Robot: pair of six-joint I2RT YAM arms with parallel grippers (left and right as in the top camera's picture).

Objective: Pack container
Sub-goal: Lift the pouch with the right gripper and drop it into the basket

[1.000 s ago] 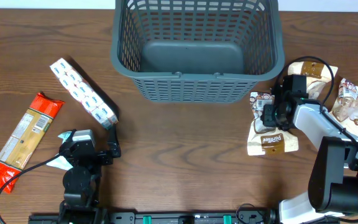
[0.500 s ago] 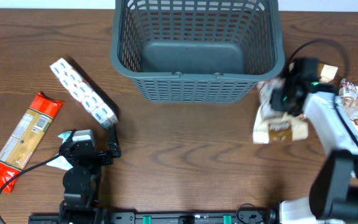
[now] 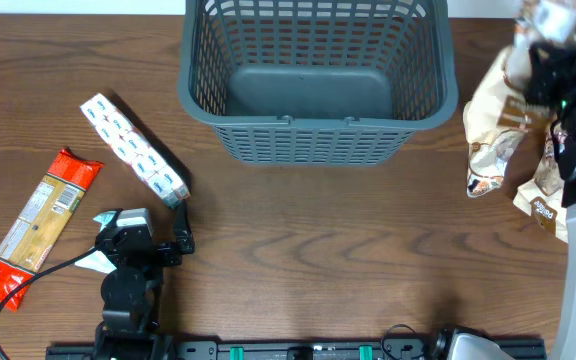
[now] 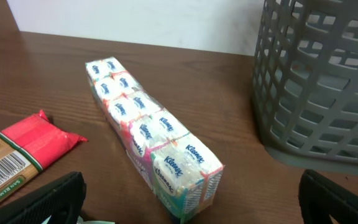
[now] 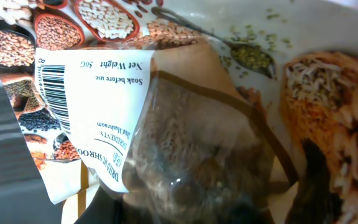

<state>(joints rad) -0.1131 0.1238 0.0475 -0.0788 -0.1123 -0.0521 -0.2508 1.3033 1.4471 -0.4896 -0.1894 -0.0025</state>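
Note:
The container (image 3: 313, 112) is a large grey-blue lattice basket at the back centre, empty; its side also shows in the left wrist view (image 4: 316, 81). My right gripper (image 3: 546, 75) is raised at the far right, to the right of the basket. It is shut on a brown-and-white dried mushroom bag (image 3: 496, 125), which fills the right wrist view (image 5: 185, 124) above the fingers (image 5: 204, 208). My left gripper (image 3: 146, 238) is open and empty, low at the front left. Its fingers (image 4: 191, 205) are just short of the near end of a tissue pack (image 4: 151, 134).
The tissue pack (image 3: 133, 148) lies diagonally left of the basket. A red and tan snack pack (image 3: 40, 222) lies at the far left, also in the left wrist view (image 4: 23, 155). Another brown-and-white pack (image 3: 543, 195) shows by the right arm; I cannot tell whether it rests on the table.
My right gripper has lifted the mushroom bag off the table and carried it up and to the right, close under the camera. The left arm has not moved.

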